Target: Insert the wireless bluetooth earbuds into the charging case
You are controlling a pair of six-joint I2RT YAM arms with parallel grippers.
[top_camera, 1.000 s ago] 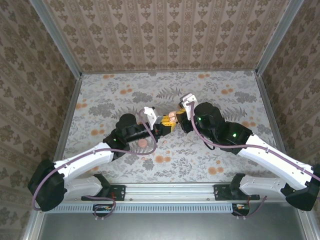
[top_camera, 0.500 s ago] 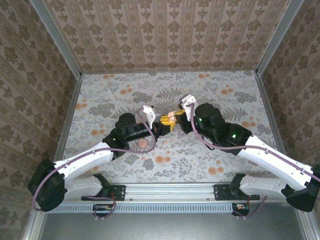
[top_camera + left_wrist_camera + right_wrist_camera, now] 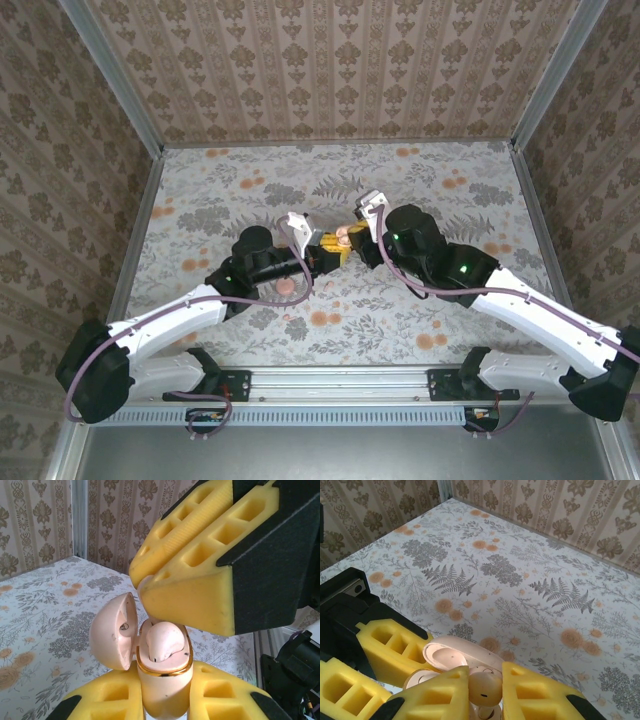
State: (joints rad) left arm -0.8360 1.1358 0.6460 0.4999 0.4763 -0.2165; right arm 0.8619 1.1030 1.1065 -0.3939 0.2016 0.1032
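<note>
Bright, even light (shadows faint); wrist views soft up close.

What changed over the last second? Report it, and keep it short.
The right gripper edged slightly left, closing in on the open charging case, with an earbud pinched between its fingers. Nothing was newly taken hold of or let go. The left gripper kept its grip on the case in the same spot, with the lid open as before.
</note>
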